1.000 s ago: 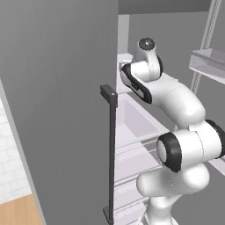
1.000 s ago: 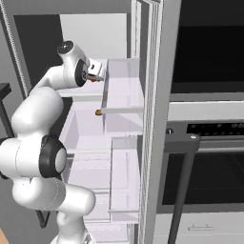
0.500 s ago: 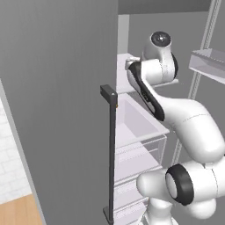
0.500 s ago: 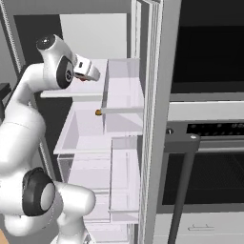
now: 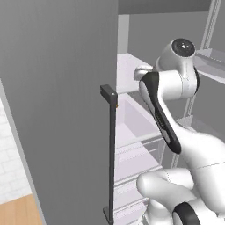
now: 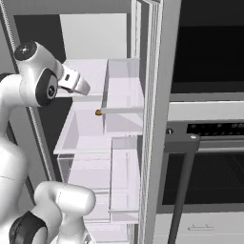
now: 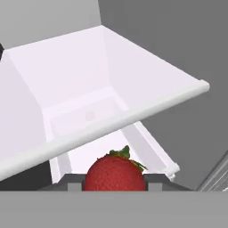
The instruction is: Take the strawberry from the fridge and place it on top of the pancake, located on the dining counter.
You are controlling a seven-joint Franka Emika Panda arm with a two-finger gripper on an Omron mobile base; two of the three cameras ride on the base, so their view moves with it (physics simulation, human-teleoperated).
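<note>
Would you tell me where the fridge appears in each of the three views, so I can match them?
Left base view: the fridge has its grey door over the left half, white shelves at centre.
Right base view: the fridge stands open, left of centre.
Hand view: the fridge shows a white bin upper left, behind the strawberry in the jaws.
Shared landmark: the white bins inside.

Strawberry [image 7: 115, 173]: red, green leafy cap. Fridge [image 5: 57, 110]: matte grey door, dark bar handle [image 5: 111, 154], pale white-lilac shelves [image 7: 84, 89]. Small item on shelf [image 6: 98, 112]: yellow-orange. Oven [image 6: 209, 38]: black.
</note>
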